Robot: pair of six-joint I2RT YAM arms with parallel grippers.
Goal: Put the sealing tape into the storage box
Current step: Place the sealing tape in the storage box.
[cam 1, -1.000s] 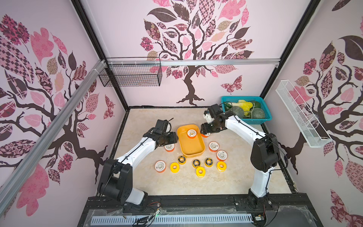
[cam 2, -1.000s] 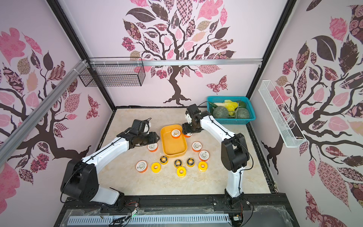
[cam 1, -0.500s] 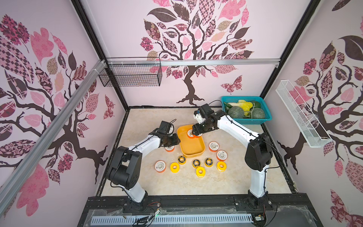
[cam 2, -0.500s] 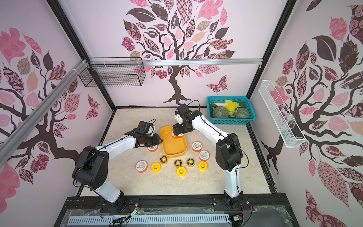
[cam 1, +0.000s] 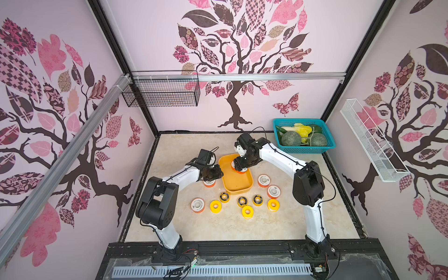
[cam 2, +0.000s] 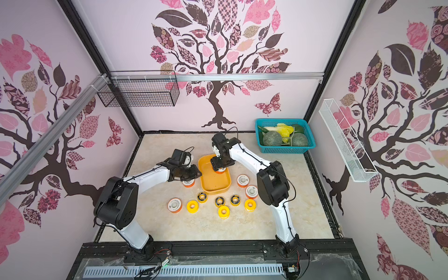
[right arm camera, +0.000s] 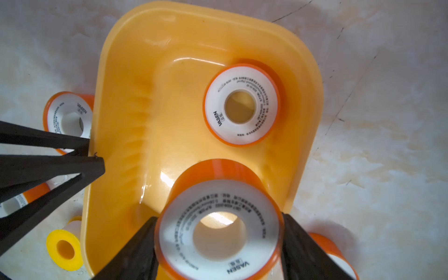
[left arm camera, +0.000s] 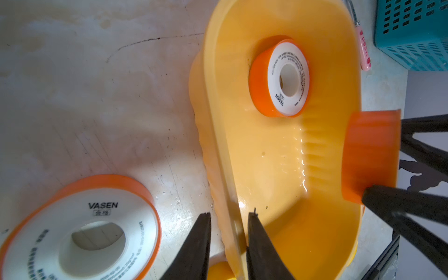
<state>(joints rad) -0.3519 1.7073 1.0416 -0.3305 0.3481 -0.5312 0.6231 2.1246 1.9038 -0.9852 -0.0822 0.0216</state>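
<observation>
Left gripper [left arm camera: 229, 215] straddles the side wall of the box [left arm camera: 278, 169], one finger inside, one outside; whether it pinches we cannot tell. Right gripper [right arm camera: 219, 217] grasps an orange tape roll [right arm camera: 184, 232] over the box, near a second roll [right arm camera: 264, 101] lying inside. Next, we reckon: lower, release.

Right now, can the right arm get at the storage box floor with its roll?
Probably yes. The right fingers hold an orange roll over the storage box; only one other roll lies inside, and the left fingers just straddle its side wall.
</observation>
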